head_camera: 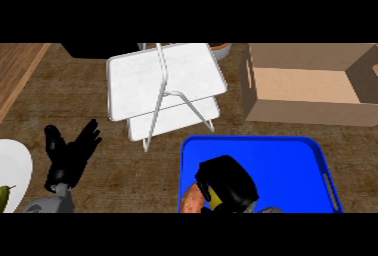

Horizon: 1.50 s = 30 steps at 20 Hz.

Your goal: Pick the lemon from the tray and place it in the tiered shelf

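Observation:
A blue tray [295, 155] lies at the lower right of the counter. Over its left part my right hand [227, 182] is curled downward, and a sliver of the yellow lemon [210, 194] shows under its fingers. A brownish round item [192, 200] lies in the tray just left of the hand, partly hidden. The white tiered shelf [166, 80] with a thin wire frame stands behind the tray, up and to the left. My left hand [70, 150] rests open at the lower left, fingers up, away from the tray.
An open cardboard box [310, 85] stands at the back right. A white plate [15, 170] with a green item [4, 195] on it shows at the left edge. A dark object [96, 50] and a bowl's rim [220, 48] sit behind the shelf.

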Available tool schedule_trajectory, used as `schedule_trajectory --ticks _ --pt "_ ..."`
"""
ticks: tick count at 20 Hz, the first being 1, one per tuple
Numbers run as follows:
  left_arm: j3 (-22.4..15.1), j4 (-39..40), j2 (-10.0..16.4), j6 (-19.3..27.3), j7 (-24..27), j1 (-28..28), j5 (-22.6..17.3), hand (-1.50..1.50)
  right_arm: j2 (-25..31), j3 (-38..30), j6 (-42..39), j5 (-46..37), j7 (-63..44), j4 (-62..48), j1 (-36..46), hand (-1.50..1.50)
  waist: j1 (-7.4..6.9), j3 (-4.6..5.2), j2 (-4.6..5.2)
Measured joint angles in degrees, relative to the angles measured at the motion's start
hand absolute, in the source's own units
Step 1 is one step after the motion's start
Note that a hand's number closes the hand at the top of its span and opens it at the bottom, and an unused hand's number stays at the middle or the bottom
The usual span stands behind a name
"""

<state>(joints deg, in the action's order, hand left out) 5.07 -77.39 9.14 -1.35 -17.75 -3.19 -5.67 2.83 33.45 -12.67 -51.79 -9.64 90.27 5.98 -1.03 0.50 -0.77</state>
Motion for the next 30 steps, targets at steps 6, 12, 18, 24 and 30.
schedule_trajectory --ticks 6,12,18,24,30 --pt "0.6 0.7 0.3 0.0 -0.1 -0.2 -0.2 0.00 -2.2 12.8 8.4 0.1 -19.3 15.7 3.0 1.50 0.76 -0.26 -0.14" --pt "0.3 0.2 -0.2 0.5 0.0 0.1 0.1 0.00 -1.4 19.0 9.9 -3.7 -40.4 26.1 13.0 1.50 0.68 -0.27 -0.11" --pt "0.5 0.5 0.3 0.0 0.3 -0.3 0.1 0.00 -2.1 14.0 7.8 1.3 -52.4 31.3 28.8 1.50 0.07 -0.25 0.18" --pt "0.1 0.2 0.0 -0.1 0.1 -0.2 0.2 0.00 -2.1 2.5 8.0 8.8 -55.4 25.0 44.5 1.50 -0.60 -0.25 0.34" --pt "0.6 1.7 0.1 -0.6 1.3 -0.8 0.0 0.00 -2.3 -10.0 6.5 15.6 -54.9 13.6 59.4 1.50 -0.22 -0.34 0.53"
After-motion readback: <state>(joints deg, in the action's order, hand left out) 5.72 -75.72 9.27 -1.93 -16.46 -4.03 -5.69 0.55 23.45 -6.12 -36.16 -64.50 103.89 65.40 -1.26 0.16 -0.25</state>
